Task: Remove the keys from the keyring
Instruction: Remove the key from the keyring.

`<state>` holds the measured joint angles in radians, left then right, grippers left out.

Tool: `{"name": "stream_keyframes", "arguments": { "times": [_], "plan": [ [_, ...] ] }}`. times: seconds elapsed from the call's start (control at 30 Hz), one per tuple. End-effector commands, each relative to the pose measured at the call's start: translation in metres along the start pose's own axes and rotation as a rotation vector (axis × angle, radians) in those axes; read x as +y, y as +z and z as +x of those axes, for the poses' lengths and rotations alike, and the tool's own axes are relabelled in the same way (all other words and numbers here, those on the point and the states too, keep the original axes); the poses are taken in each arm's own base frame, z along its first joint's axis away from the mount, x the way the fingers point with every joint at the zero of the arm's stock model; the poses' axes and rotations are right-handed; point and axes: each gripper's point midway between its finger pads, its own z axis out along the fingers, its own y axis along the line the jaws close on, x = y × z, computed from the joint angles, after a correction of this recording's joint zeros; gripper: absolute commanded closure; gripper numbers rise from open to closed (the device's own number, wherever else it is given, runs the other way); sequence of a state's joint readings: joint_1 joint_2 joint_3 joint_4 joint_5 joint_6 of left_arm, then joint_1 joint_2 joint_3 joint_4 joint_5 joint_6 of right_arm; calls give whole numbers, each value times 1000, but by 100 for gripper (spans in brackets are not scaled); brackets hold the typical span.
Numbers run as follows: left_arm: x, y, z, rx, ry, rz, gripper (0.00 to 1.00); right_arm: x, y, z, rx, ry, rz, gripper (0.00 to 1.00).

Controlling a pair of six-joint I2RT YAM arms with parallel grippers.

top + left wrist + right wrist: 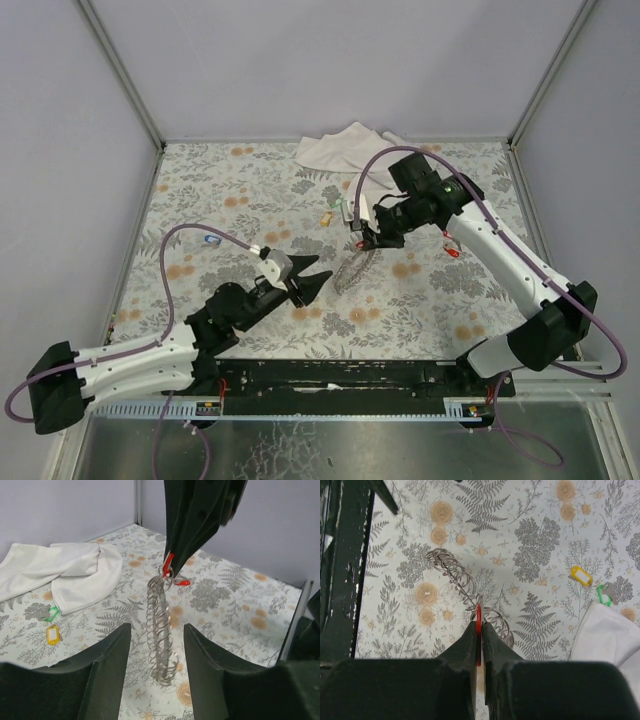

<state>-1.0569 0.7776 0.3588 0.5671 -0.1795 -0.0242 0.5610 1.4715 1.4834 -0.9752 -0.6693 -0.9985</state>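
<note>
right claw (pixel 479 630) is clenched on a red key (pixel 478 614), holding the keyring (pixel 159 630) up off the tabletop (pixel 240 605). left claw (pixel 320 282), released, points at the hanging chain, likely to grip it.

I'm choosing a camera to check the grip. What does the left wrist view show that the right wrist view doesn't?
Only left wrist: the keyring hanging side-on from the right gripper, seen through the gap of the open left gripper. Only right wrist: a top-down look at the red key squeezed between the right gripper's shut fingers. Both: keyring, red key, yellow key, green key, white cloth.
</note>
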Motion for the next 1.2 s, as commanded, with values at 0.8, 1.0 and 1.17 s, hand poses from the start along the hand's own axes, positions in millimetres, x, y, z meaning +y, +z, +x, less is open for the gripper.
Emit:
{"name": "stream_keyframes", "arguments": {
  "times": [0.8, 1.0, 1.17],
  "plan": [
    [-39, 44, -14, -136, 121, 399, 66, 34, -20, -28, -88, -393, -81, 100],
    [-35, 51, -8, -116, 105, 388, 72, 37, -20, -31, -104, -396, -88, 100],
    [-35, 53, -6, -112, 90, 392, 72, 38, -19, -31, -108, -396, -93, 100]
  ]
}}
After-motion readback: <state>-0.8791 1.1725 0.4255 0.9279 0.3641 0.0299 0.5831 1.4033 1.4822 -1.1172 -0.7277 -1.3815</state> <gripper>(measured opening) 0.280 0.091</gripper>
